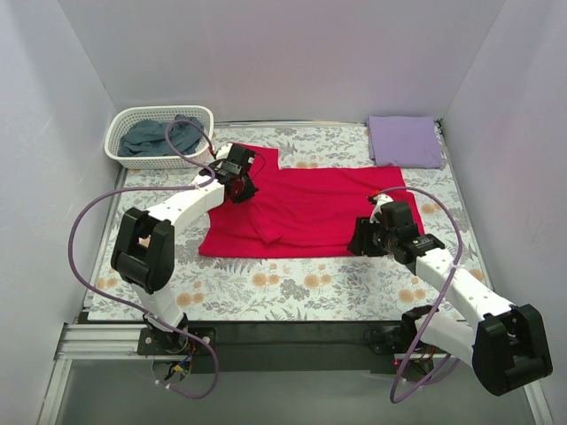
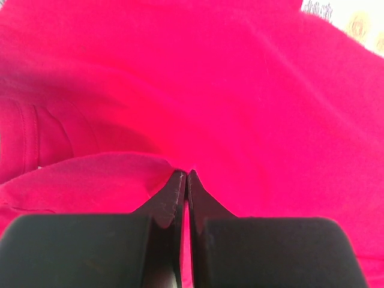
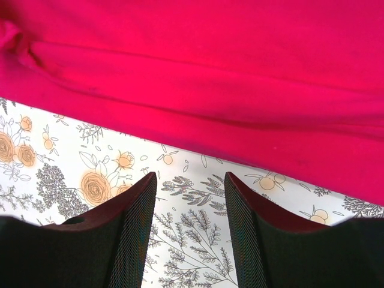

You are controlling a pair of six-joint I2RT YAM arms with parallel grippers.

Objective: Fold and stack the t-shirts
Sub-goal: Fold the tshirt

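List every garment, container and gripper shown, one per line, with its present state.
crimson red cloth t-shirt: spread out, wrinkled, unstacked.
pale lavender cloth t-shirt: folded, lying flat.
slate blue-grey cloth t-shirt: crumpled inside the basket.
white plastic lattice basket: upright, holding that tee.
left gripper: shut on the red t-shirt.
right gripper: open, empty.

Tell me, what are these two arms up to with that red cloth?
Two robot arms are folding t-shirts. The left tool is pinched shut on the red t-shirt, which lies spread on the floral table covering. The right tool is open, just off the shirt's near edge. A lavender t-shirt sits folded at the far right corner, and a blue-grey t-shirt lies in the white basket.
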